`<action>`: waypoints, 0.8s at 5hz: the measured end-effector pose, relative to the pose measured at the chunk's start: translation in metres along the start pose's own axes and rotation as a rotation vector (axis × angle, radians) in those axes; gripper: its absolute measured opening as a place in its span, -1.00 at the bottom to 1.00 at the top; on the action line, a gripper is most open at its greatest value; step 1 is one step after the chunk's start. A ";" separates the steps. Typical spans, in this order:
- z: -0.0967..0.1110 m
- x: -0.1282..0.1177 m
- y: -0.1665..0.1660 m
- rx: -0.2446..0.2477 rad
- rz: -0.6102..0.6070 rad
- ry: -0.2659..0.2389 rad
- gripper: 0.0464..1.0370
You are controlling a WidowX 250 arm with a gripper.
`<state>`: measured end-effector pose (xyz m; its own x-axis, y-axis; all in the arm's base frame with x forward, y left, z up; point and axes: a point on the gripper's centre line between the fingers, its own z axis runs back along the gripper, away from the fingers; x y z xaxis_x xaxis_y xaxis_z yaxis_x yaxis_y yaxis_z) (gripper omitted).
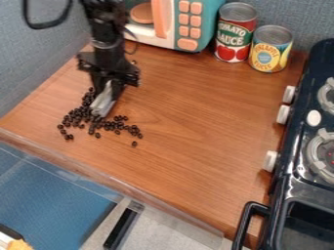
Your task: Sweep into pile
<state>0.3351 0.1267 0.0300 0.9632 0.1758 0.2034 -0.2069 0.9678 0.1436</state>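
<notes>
Hand (104, 95): hangs down from the upper left over the left part of the counter (196, 122), with a pale grey piece (102, 105) at its lower end. Slants down and leftward there, in among the dark pieces (77, 115) at the middle of their spread. Cannot tell how far open, whether apart or together, nor whether clamped on the grey piece or simply fitted with it. Cannot tell about touching at the lower tip either, only very near or against the pieces.

Dark pieces: small, round, nearly black, a little shiny, like beans or beads. Lie loose on the left side of the counter, below and to both sides of the hand. Form a bent, uneven band: run down from beside the hand to the lower left, then across to the right under the grey piece. Crowd thickest to the left, thin out toward the right. Include one stray piece (134, 144) at the lower right, apart from the others, and one more (134, 62) up behind the hand.
</notes>
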 end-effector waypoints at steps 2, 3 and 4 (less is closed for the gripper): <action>0.050 -0.005 -0.052 -0.079 -0.108 -0.133 -0.39; 0.064 -0.015 -0.073 -0.112 -0.165 -0.155 -0.39; 0.061 -0.028 -0.101 -0.088 -0.282 -0.160 -0.39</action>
<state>0.3185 0.0134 0.0692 0.9397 -0.1253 0.3182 0.0867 0.9873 0.1328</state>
